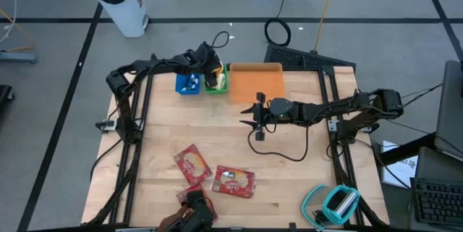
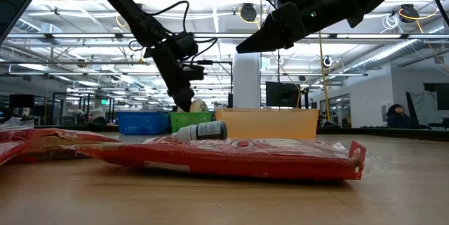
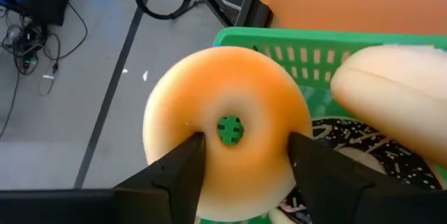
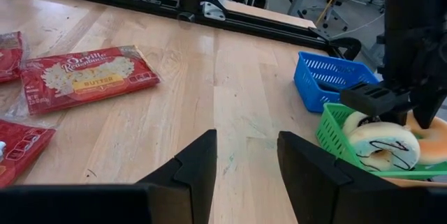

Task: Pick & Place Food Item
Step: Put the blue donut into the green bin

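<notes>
Our left gripper [image 3: 241, 158] is down in the green basket [image 3: 307, 49], its two fingers [image 3: 178, 172] set either side of an orange glazed donut [image 3: 227, 123] and touching its sides; we cannot tell whether they have a firm hold or are only closing on it. The donut stands on edge between the fingers, its hole showing the basket's mesh behind. Just beside it, against the gripper's far finger, lies a pale cream bun or donut [image 3: 398, 95], and under both a dark sprinkled one [image 3: 363, 158]. Beyond the basket sits the orange bin [image 1: 255, 82]; on the other side, the blue basket [image 1: 188, 84].

Our right gripper [image 1: 253, 116] waits well apart over bare table [image 1: 166, 131], fingers parted and holding nothing. The popcorn packets [image 1: 233, 181] lie farther off still.

We judge the risks thus: the soft donut may squash or slip if pinched off-centre, the cream piece may be dragged up with it, and the light basket may tip or lift on the way out.
</notes>
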Robot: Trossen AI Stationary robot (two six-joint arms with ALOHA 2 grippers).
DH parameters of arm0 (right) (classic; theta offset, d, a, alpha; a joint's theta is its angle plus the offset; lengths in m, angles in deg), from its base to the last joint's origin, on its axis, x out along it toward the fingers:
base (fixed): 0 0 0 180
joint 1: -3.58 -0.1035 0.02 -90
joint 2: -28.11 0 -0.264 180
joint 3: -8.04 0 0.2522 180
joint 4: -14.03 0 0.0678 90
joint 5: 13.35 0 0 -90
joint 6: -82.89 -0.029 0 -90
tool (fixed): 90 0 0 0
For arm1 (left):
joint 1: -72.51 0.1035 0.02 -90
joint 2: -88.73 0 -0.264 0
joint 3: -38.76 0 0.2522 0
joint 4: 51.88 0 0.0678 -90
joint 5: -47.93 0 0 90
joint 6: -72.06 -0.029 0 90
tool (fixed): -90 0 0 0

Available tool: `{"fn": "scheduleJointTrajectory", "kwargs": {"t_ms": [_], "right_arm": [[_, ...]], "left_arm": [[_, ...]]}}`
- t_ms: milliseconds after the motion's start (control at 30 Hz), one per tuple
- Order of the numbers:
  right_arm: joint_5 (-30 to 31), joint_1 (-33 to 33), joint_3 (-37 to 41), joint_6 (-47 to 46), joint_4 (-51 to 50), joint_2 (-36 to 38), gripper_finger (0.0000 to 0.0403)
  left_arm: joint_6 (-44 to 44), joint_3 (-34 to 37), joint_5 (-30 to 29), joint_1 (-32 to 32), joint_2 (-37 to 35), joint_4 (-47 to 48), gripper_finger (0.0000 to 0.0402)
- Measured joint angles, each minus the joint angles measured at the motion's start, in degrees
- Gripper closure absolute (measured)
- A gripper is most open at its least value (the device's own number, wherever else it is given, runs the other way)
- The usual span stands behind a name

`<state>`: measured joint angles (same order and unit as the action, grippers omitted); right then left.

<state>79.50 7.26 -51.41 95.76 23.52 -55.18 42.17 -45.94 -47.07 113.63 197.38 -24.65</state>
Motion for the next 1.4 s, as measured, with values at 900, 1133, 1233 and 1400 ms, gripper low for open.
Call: {"fn": "scheduleJointTrajectory", "kwargs": {"t_ms": [900,1133,1233,1400], "right_arm": [[0.02,0.02,0.00,0.24,0.00,0.00,0.0264],[0.01,0.02,0.00,0.44,0.00,0.01,0.0264],[0.02,0.02,0.02,0.44,0.02,0.00,0.0264],[0.00,0.02,0.00,0.38,-0.14,0.00,0.0264]], "left_arm": [[2.73,0.09,-4.72,-2.20,-2.54,0.61,0.0325],[4.20,0.09,-7.53,-3.39,-3.92,2.32,0.0325],[4.97,0.11,-7.39,-3.79,-5.66,3.87,0.0325],[8.07,0.11,-6.81,-4.34,-9.05,7.44,0.0325]]}}
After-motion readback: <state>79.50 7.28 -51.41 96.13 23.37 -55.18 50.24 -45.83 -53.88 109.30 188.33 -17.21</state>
